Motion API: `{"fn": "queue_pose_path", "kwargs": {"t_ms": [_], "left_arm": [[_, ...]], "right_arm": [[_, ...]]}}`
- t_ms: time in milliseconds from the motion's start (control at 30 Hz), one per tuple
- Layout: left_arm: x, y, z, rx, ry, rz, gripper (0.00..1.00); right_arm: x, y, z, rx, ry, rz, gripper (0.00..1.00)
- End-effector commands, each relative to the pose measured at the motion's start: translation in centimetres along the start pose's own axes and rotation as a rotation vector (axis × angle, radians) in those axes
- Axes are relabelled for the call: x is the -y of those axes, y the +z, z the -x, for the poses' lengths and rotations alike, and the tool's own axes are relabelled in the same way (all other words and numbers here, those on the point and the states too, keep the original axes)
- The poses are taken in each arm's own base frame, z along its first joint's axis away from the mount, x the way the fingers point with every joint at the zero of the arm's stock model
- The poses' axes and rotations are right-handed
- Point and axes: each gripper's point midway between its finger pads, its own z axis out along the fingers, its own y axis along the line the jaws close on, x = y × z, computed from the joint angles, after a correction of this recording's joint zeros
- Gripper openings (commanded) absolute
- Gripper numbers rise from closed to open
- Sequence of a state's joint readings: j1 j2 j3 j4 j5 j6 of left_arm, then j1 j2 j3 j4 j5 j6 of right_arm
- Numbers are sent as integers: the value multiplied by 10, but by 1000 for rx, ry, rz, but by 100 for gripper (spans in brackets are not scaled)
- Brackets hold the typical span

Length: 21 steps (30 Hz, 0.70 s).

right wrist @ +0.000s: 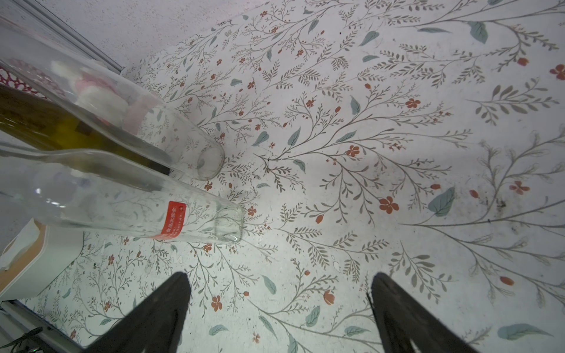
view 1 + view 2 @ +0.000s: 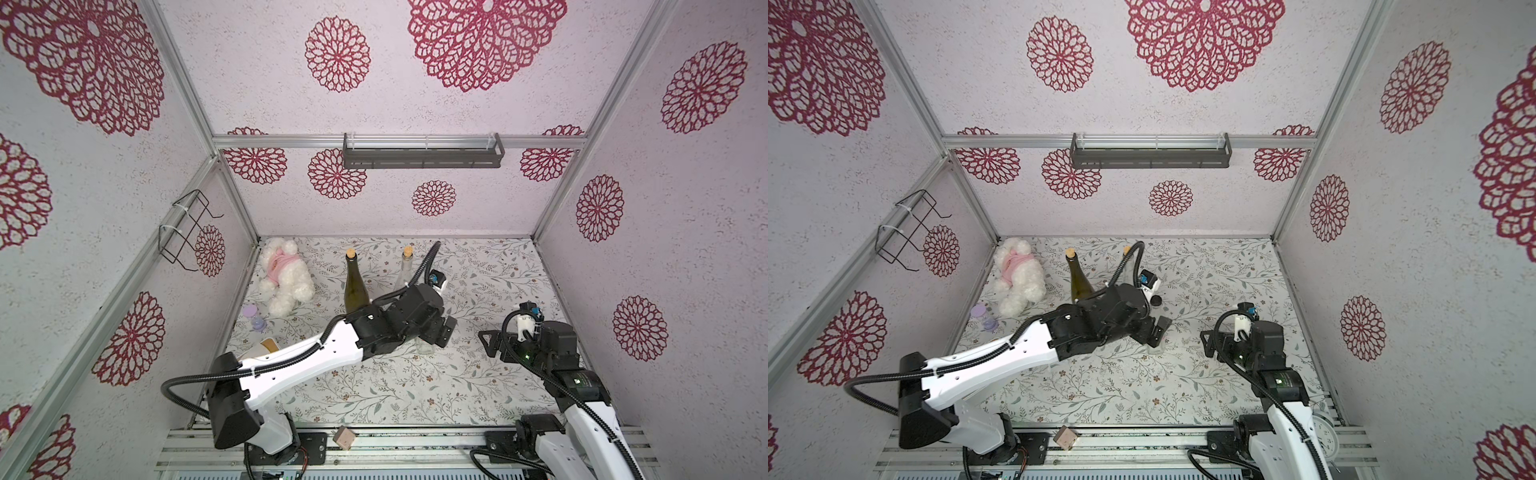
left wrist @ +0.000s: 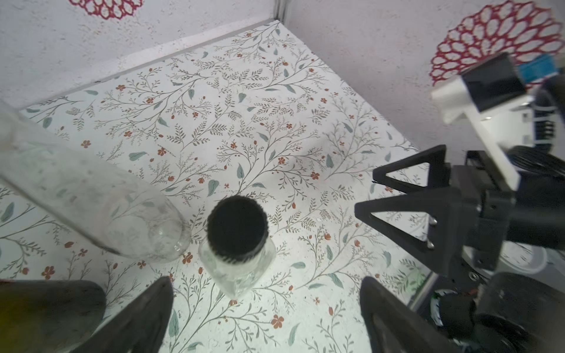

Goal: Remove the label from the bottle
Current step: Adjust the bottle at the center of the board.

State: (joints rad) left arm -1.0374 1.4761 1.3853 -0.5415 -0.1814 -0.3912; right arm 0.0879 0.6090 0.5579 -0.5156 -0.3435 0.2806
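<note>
1. Left wrist view: the left gripper (image 3: 266,280) stands wide, its two dark fingers (image 3: 146,311) far apart and holding nothing.
2. The bottle (image 3: 235,275) stands upright on the mat (image 3: 244,122) in line with the gap between those fingers. It touches neither finger, and its black cap (image 3: 237,229) is on.
3. In the right wrist view the red label (image 1: 173,220) is still stuck to the bottle's clear glass, low down near the base.
4. The green bottle (image 2: 355,291) serves as the landmark. The bottle stands to its right and nearer the arm bases. In a top view only the bottle's clear foot shows, under the left arm's wrist.
5. The clear bottle (image 2: 405,270), corked like the green bottle, stands upright just to the right of the green bottle. It is farther from the arm bases than the bottle.
6. The right gripper (image 1: 280,275) is also spread wide and empty, over bare mat. It sits low, well to the right of the green bottle and beyond the bottle, with its fingers pointing back toward them.
7. The plush (image 2: 284,278) lies to the left of the green bottle, near the back corner.
8. The hourglass (image 2: 255,318) stands farther left of the green bottle and nearer the arm bases, close to the side wall.
</note>
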Motion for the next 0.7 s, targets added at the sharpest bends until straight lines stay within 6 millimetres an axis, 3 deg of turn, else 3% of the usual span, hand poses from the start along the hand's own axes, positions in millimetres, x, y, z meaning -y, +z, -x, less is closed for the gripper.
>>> {"fn": "queue_pose_path", "kwargs": {"t_ms": [0,100,300,667], "left_arm": [[14,-15,11,56,84,-226,97],[8,-25,11,68,98,-341,97],[-9,-30,15,105,125,-392,97],[-9,-3,20,100,155,-433,100]], "right_arm": [[-11,-8,10,12,-21,27,95],[-9,-8,11,10,-15,15,95],[-8,-8,10,2,-3,13,95],[-8,-4,8,-13,5,16,90]]}}
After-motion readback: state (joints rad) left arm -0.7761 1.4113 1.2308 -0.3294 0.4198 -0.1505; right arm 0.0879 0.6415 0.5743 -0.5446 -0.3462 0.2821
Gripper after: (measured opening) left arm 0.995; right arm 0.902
